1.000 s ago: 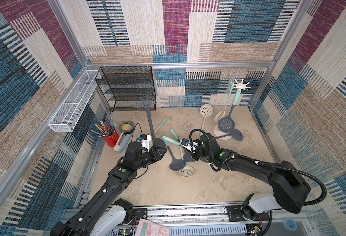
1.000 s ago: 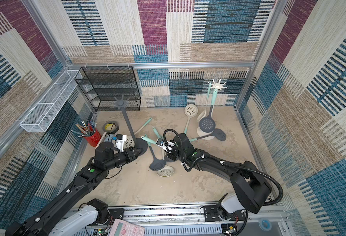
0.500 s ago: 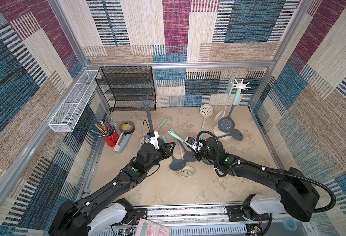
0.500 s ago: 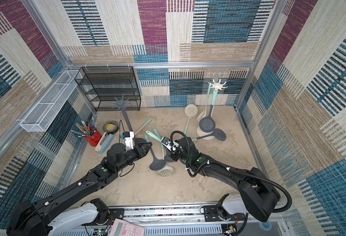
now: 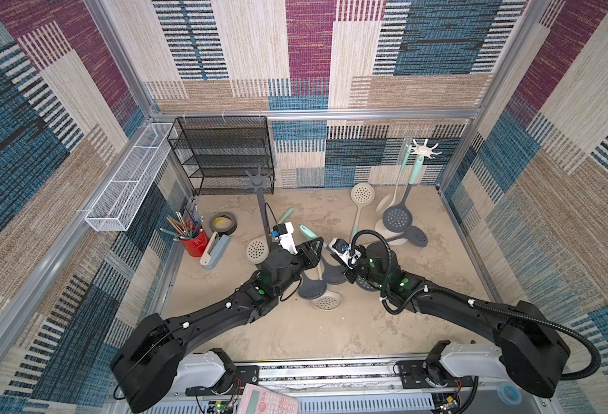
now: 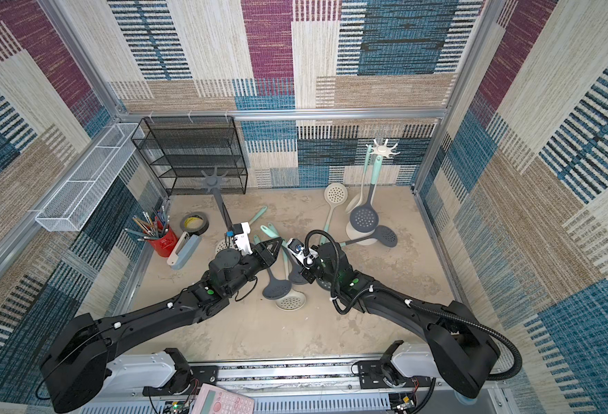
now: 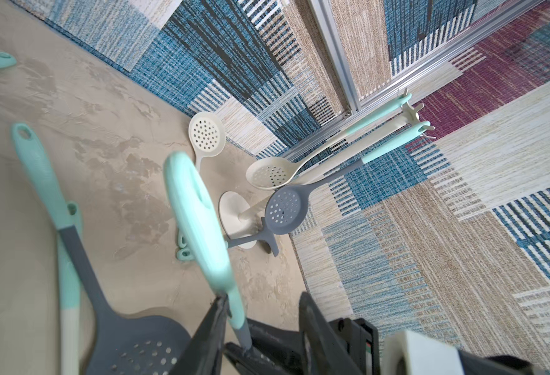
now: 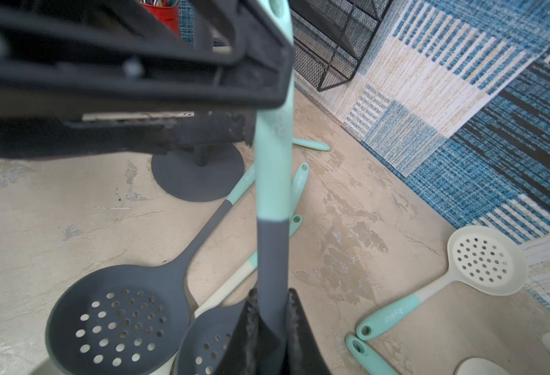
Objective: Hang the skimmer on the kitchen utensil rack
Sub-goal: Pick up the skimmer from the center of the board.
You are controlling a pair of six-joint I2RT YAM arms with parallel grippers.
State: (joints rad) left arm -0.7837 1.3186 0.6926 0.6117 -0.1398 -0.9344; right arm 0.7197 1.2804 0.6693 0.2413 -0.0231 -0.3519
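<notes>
**A:** Eyes on the skimmer (image 8: 272, 181). Where is it?

**B:** Up off the counter (image 8: 56, 211), near the middle and tilted well over. The right hand (image 8: 272, 298) is clamped on its grey neck, one finger pressed in on each side.

**A:** And the mint handle?

**B:** It rises into the left hand (image 7: 260, 298). That hand is spread around it. One finger touches the handle and the other stands apart, so there's no grip there.

**A:** Can you see the head?

**B:** From above it's hidden under the right wrist, so I can't tell how it sits.

**A:** What about the racks?

**B:** The grey utensil rack (image 5: 259, 182) stands just behind the left hand, its round base on the counter. The white utensil rack (image 5: 425, 152) is in the far right corner. A cream hanging skimmer (image 7: 272, 172) and a grey hanging skimmer (image 7: 286, 207) dangle from its hooks.

**A:** And around them?

**B:** A loose grey skimmer (image 8: 117, 318) lies flat beneath the held one. A loose cream skimmer (image 8: 487, 259) lies nearer the wall. On the left there's a red pencil cup (image 5: 194, 243), a tape roll (image 5: 223, 224) and a stapler (image 5: 216, 251), all near the black mesh shelf (image 5: 223, 154).
</notes>
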